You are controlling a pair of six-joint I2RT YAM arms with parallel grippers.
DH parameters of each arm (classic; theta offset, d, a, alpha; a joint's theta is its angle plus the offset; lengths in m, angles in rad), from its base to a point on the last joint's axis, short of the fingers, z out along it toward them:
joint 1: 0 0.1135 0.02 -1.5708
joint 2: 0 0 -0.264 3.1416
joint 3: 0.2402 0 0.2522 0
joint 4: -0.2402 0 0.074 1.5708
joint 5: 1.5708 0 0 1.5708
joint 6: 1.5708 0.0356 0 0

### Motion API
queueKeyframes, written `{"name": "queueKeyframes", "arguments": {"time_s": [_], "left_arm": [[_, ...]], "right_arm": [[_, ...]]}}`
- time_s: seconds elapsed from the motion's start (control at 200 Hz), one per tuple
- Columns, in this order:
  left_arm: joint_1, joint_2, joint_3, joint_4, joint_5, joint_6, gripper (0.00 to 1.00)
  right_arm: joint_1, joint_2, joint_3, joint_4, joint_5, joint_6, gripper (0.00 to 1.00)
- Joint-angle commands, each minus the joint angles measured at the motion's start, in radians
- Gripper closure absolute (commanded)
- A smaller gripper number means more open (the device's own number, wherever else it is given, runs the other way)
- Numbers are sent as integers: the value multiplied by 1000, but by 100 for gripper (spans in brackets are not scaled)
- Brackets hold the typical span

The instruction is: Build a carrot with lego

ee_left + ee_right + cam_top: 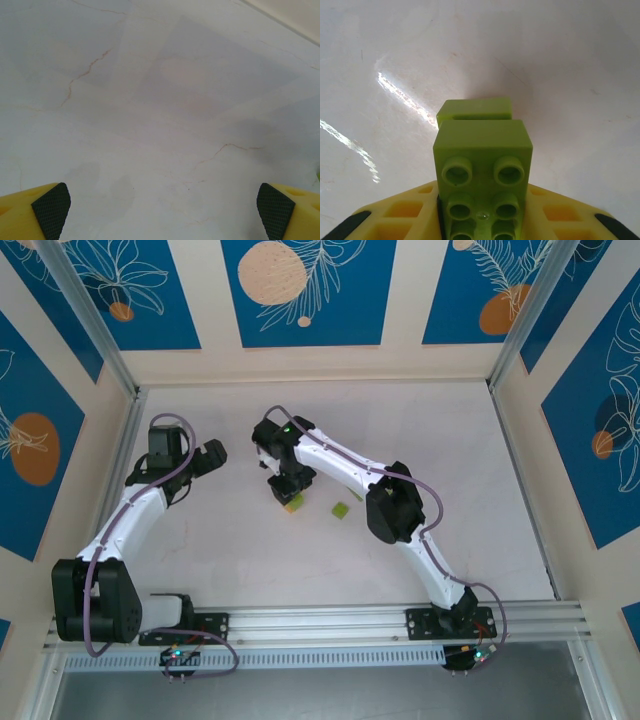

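The carrot (482,160), a lime-green brick stack, is clamped between the right gripper's (480,227) yellow fingers. Its long axis points away from the wrist toward the table (570,75), studs facing the camera. Overhead, a loose green brick (341,510) lies just right of the carrot. The left gripper (162,210), left of it, gapes wide.

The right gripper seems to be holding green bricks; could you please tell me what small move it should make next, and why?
Probably lift a little and shift toward the loose green brick. The right gripper is shut on the green bricks, low over the table. The loose one lies apart beside it, not yet attached.
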Motion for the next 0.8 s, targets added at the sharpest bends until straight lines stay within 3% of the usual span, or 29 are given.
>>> {"name": "queueKeyframes", "arguments": {"time_s": [0.0, 0.45, 0.795], "left_arm": [[14, -23, -8, 0, -7, -5, 2], [14, -29, -8, -3, -4, -5, 1], [15, -27, -5, -4, -7, -5, 1]], "right_arm": [[19, -23, -21, -26, -35, -22, 64], [10, -67, 9, -31, -46, -8, 64], [9, -17, 36, -63, -29, -32, 64]]}}
